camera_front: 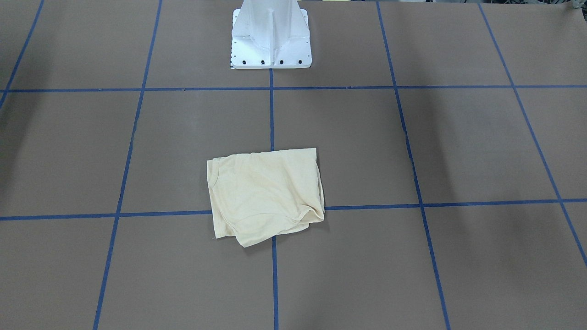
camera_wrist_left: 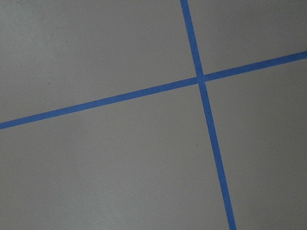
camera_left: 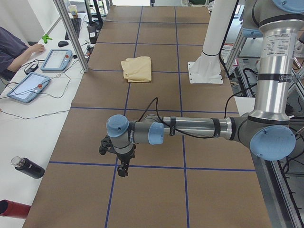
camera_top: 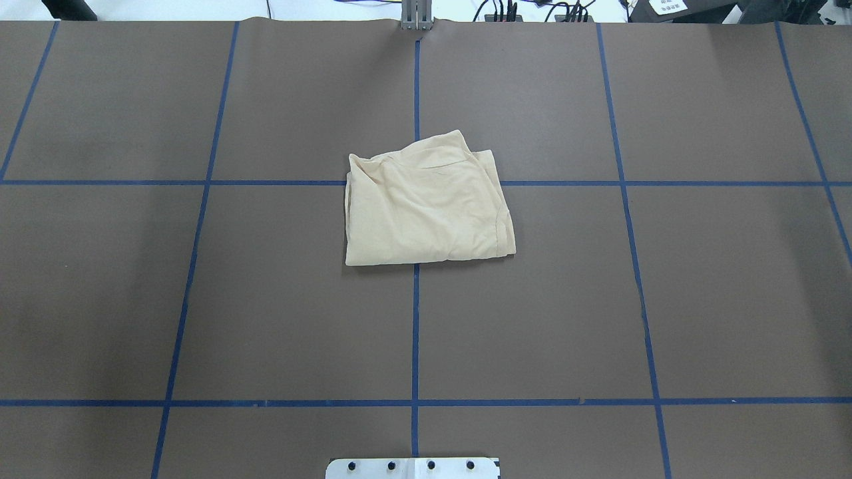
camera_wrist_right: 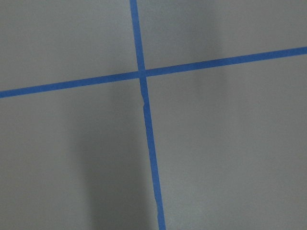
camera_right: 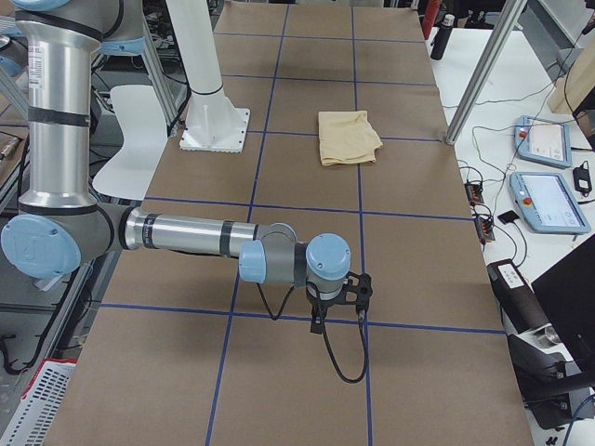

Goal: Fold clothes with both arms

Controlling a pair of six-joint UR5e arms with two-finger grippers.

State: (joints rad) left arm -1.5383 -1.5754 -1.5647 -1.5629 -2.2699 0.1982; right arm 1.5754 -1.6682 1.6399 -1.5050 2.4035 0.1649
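Apparently I am finishing: over the bench (camera_top: pixel 732 299), my left arm (camera_left: pixel 190 127) and right arm (camera_right: pixel 186 234) are hovering near opposite end edges, the shirt (camera_top: pixel 426 206) lying folded midway between; my jaws' state I cannot tell. Next, perhaps tidying its rumpled corner.

The front-facing camera sits across the table (camera_front: pixel 458 146) from the robot and looks steeply down, with the white pedestal base (camera_front: pixel 270 41) at the top of its view. The overhead camera sits behind that base, looking forward and down; only the base's edge shows at the bottom. Both share the folded shirt (camera_front: pixel 263 195) and the blue tape grid (camera_front: pixel 271 114) around it. The side cameras stand at opposite table ends, raised, looking along the table past the near left arm (camera_left: pixel 190 127) or right arm (camera_right: pixel 186 230) to shirt and base. Each wrist camera looks down, close, on one tape crossing (camera_wrist_left: pixel 200 79).
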